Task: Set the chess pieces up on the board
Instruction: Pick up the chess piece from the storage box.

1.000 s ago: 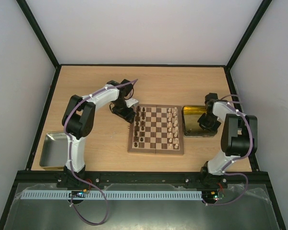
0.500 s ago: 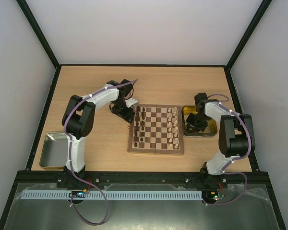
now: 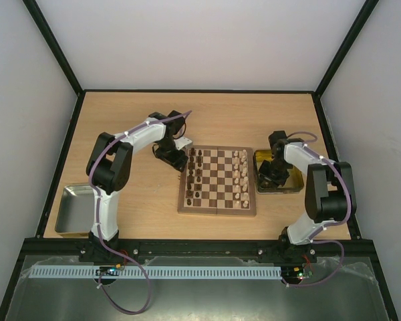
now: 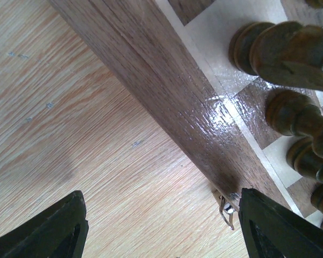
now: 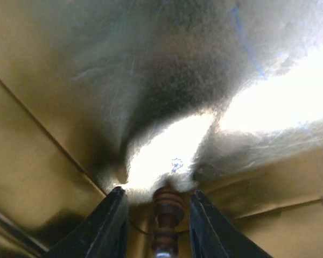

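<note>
**Top view.** Your left arm [image 3: 120,150] rises from its base, folds at the elbow and reaches right. It sets the left claw [image 3: 178,158] low at the far left corner of the board [image 3: 218,207]. The board lies mid-tabletop [image 3: 140,200], with dark chess pieces [image 3: 193,175] ranked along its left side and pale pieces [image 3: 240,175] along its right. Your right arm [image 3: 327,194] doubles back over its base with the wrist pitched down. The right claw [image 3: 271,175] sits inside the yellow tray [image 3: 294,176], just beside the board.

**Left wrist view.** The left claw [image 4: 161,231] is spread wide and grips nothing. One of its fingers [image 4: 48,231] is over bare tabletop, the other at the board's border.

**Right wrist view.** The right claw [image 5: 157,194] is parted. Its fingers [image 5: 110,226] flank a dark piece [image 5: 168,207] in the tray, with a sliver of gap on each side.
</note>
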